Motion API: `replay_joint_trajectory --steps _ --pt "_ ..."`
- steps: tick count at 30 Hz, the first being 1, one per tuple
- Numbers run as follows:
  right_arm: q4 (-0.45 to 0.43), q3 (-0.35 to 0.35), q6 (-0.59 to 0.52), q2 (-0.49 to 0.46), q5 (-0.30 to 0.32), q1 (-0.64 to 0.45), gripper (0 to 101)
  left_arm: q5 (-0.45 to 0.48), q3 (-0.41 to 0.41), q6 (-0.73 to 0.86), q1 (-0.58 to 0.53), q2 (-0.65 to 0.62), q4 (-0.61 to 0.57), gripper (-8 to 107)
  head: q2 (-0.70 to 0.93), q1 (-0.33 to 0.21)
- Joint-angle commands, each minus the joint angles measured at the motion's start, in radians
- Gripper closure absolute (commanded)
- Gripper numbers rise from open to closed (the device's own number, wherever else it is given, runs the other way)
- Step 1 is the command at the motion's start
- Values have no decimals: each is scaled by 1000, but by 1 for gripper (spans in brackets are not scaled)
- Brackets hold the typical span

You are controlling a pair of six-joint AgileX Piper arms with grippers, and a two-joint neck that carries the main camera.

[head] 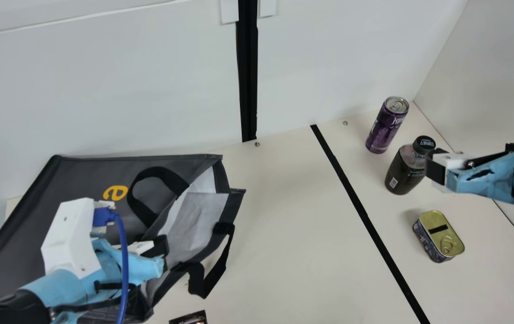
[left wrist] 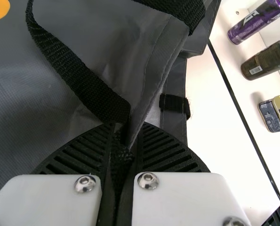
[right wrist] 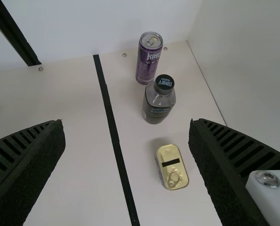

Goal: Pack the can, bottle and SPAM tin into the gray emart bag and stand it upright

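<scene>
Beside the black strip, clamped left gripper (left wrist: 128, 129) on the gray bag's rim (left wrist: 159, 66) and strap (left wrist: 78, 80), spread right gripper's fingers (right wrist: 203, 141); risked collapsing the mouth (head: 200, 216) through slippage.

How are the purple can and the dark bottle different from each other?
The purple can is a straight cylinder, while the dark bottle narrows to a neck. The can has a metal top with a pull tab; the bottle has a black cap. Both stand upright on the table, near each other.
</scene>
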Motion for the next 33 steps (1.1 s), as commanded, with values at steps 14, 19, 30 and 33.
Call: replay_joint_trajectory --steps 14,19,30,33 --pt "0 0 0 0 0 0 6 -11 -5 -33 -2 -2 52 107 -1 -23" --pt "0 0 0 0 0 0 6 -10 -4 -30 -4 -3 52 107 -1 -23" --pt "0 0 0 0 0 0 6 -10 -4 -30 -4 -3 52 107 -1 -23" --pt "0 0 0 0 0 0 6 -10 -4 -30 -4 -3 52 107 -1 -23"
